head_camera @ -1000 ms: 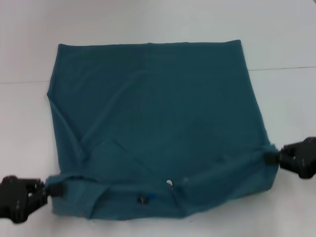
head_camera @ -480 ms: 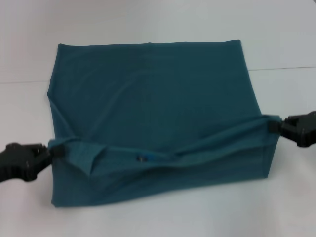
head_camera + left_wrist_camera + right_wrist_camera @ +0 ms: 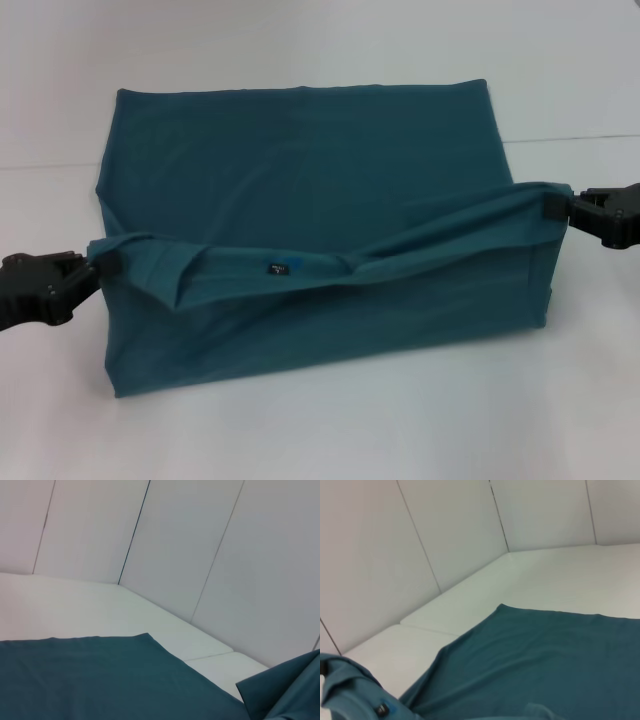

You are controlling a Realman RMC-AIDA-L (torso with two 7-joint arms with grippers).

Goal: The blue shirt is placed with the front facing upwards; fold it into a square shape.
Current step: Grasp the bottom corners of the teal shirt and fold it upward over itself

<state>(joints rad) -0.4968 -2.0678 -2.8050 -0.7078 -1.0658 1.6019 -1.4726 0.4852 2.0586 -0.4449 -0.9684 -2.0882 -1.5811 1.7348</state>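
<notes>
Teal cotton pinched tight in both jaws | left gripper (image 3: 97, 270) and right gripper (image 3: 560, 207) each clamp one end of the blue shirt (image 3: 300, 180), near edge slung between them, rest flat on the table (image 3: 300, 50) beyond | fold maybe halfway, squaring left | 1 shirt, 2 grippers

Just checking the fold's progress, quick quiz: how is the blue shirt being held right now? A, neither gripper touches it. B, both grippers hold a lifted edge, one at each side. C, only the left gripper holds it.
B: the left gripper and right gripper each pinch one end of the blue shirt's raised edge.
</notes>
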